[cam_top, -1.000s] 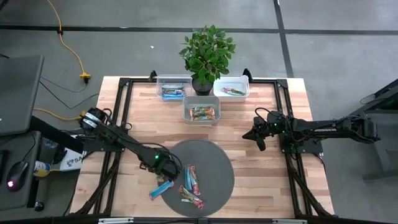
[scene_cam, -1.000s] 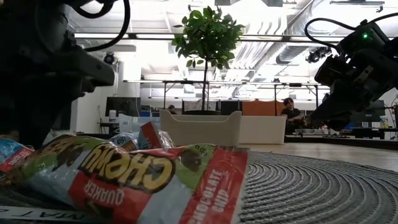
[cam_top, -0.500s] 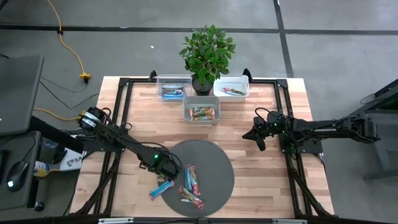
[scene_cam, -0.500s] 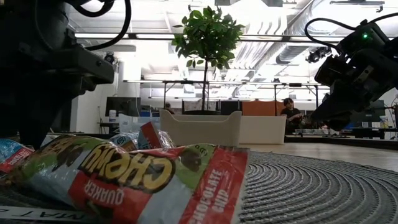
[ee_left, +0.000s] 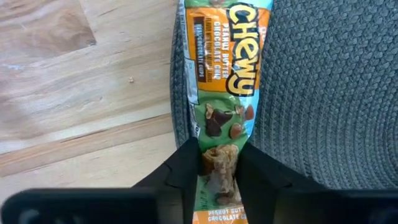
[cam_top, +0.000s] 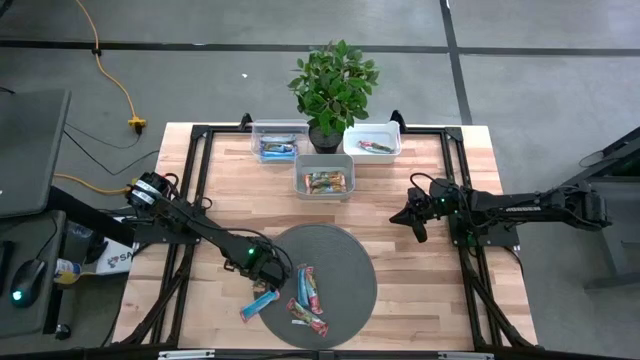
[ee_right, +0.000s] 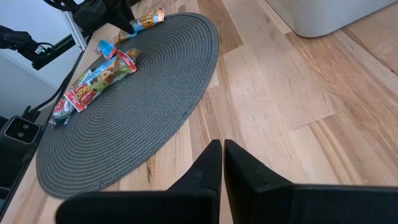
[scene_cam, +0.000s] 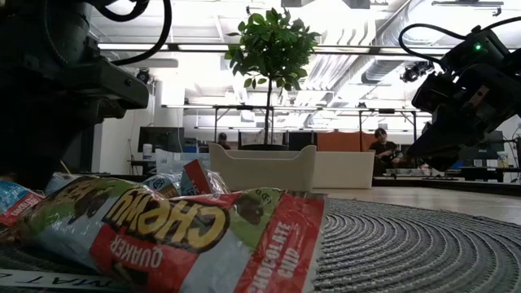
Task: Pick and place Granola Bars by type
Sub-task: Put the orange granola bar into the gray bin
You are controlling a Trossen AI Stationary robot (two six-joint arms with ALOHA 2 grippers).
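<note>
An orange-and-green granola bar [ee_left: 227,68] lies flat on the left rim of the round grey mat [cam_top: 340,262]. My left gripper [cam_top: 264,270] points down over it, shut on it [ee_left: 217,144]. More granola bars lie on the mat: a blue one [cam_top: 258,303] and red ones [cam_top: 308,288]; a red one fills the front of the low view [scene_cam: 179,232]. My right gripper [cam_top: 415,222] waits shut above the wood at the table's right [ee_right: 222,149]. My left gripper pinches the orange-and-green bar by its two long edges [ee_left: 219,163], toward one end, between its two fingers. The fingers [ee_left: 186,171] come from above and lie across the bar. The wrapper is squeezed narrower between them. The bar lies flat on the mat's rim.
Three bins with bars in them stand at the far side: one far left [cam_top: 279,141], one far right [cam_top: 372,140], one nearer the middle [cam_top: 324,180]. A potted plant [cam_top: 333,85] stands between the far two. Bare wood lies between the mat and the bins.
My left gripper's fingers have drawn in on the bar at the mat's left rim. The arm itself has kept its place, and the bar lies where it was.
</note>
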